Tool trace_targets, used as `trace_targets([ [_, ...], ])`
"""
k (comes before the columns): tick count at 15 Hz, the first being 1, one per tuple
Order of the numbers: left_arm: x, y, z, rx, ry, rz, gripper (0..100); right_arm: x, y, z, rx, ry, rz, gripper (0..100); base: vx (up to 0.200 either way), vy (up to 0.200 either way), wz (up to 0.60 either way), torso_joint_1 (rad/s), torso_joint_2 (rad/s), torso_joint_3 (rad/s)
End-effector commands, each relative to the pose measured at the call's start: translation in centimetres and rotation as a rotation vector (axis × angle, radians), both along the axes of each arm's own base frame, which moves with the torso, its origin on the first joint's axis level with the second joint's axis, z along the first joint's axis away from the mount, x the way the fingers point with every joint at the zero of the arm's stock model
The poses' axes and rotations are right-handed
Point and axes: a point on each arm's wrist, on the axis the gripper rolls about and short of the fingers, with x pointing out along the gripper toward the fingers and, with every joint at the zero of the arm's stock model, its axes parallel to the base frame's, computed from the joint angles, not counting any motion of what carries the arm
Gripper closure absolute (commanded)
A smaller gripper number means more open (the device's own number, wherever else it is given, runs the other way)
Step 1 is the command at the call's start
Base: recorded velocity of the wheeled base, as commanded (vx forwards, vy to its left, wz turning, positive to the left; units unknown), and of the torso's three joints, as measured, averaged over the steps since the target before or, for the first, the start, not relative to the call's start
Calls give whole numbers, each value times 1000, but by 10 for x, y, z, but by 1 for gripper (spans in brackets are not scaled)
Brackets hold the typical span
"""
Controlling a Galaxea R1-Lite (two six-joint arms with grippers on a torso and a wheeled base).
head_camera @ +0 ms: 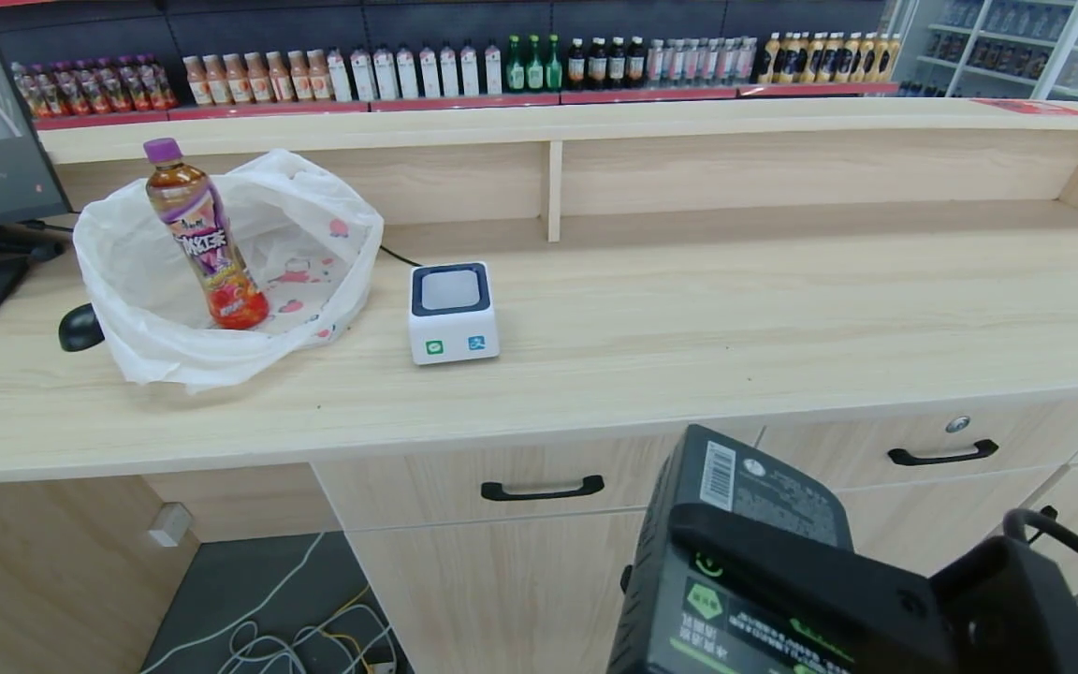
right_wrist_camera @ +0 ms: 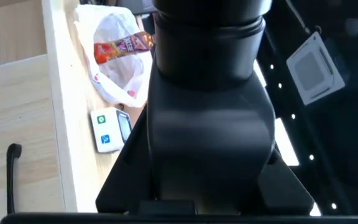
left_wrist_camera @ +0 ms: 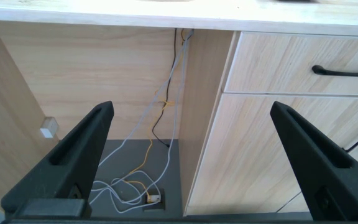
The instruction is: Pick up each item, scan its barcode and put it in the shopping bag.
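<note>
tea btl [head_camera: 207,239] upright in bag [head_camera: 127,271], cap up, slight left lean

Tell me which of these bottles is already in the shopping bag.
The purple-capped tea bottle, inside the white shopping bag on the counter. The other bottles stand in rows on the shelf behind.

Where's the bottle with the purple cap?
In the head view, the bottle stands inside the white bag on the counter's left side, just left of the scanner.
</note>
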Motion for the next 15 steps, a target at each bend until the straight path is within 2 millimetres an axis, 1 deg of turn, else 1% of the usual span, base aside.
trace_targets([
  [1,0,0,0,0,0,0,0,0,8,-7,-56,-37,-3,100,0,0,0,0,0,0],
  [4,0,0,0,0,0,0,0,2,15,-3,-56,-76,-10,100,0,0,0,0,0,0],
  [9,0,0,0,0,0,0,0,4,23,1,-98,-200,-51,100,0,0,0,0,0,0],
  [11,0,0,0,0,0,0,0,5,27,2,-95,-214,-48,100,0,0,0,0,0,0],
  [13,0,0,0,0,0,0,0,6,36,4,-97,-249,-26,100,0,0,0,0,0,0],
  [15,0,0,0,0,0,0,0,3,40,4,-95,-254,-9,100,0,0,0,0,0,0],
])
